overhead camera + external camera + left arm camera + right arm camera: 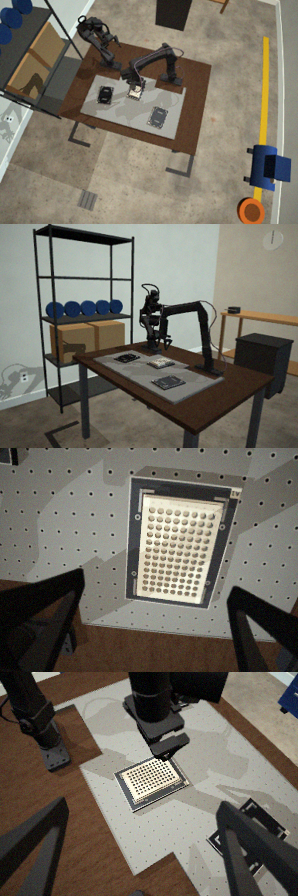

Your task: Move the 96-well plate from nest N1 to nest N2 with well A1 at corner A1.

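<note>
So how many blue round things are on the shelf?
5. The blue cylinders stand side by side in one row on the shelf just above the cardboard boxes. More could hide behind.
</note>
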### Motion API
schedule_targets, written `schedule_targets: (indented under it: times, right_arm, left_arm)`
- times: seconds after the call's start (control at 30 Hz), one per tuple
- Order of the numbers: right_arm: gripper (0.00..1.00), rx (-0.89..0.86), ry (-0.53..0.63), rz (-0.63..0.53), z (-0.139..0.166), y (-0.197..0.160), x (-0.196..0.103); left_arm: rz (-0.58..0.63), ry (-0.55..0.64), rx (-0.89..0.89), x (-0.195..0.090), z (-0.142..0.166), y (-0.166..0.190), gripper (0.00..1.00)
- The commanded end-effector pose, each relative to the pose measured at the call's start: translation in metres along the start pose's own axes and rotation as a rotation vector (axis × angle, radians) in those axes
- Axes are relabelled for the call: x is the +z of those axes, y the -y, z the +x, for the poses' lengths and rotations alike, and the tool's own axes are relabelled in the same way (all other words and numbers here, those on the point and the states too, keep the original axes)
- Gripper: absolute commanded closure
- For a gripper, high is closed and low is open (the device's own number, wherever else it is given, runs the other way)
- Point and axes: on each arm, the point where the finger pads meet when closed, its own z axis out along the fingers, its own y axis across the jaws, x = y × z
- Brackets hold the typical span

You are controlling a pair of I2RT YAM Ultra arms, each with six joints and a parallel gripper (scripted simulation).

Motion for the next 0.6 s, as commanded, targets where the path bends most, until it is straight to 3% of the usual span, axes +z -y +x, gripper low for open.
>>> schedule_targets:
  times: [0.0, 0.27, 0.33, 0.4, 0.57]
  right_arm:
    - [0.00, -0.011, -0.059, -0.005, -0.005, -0.004, 0.055]
    - [0.00, -0.010, -0.175, 0.006, 0.017, 0.000, 0.142]
    - [0.00, -0.010, -0.175, 0.006, 0.017, 0.000, 0.142]
    - [0.00, -0.010, -0.183, 0.006, 0.022, 0.001, 0.159]
    - [0.00, -0.006, -0.282, 0.016, 0.060, 0.007, 0.204]
  left_arm:
    - [0.006, 0.235, 0.003, -0.041, -0.033, -0.035, 0.00]
    - [0.022, 0.598, 0.008, -0.105, -0.077, -0.091, 0.00]
    - [0.022, 0.598, 0.008, -0.105, -0.077, -0.091, 0.00]
    - [0.027, 0.690, 0.019, -0.121, -0.089, -0.101, 0.00]
    - [0.055, 0.890, 0.008, -0.157, -0.109, -0.138, 0.00]
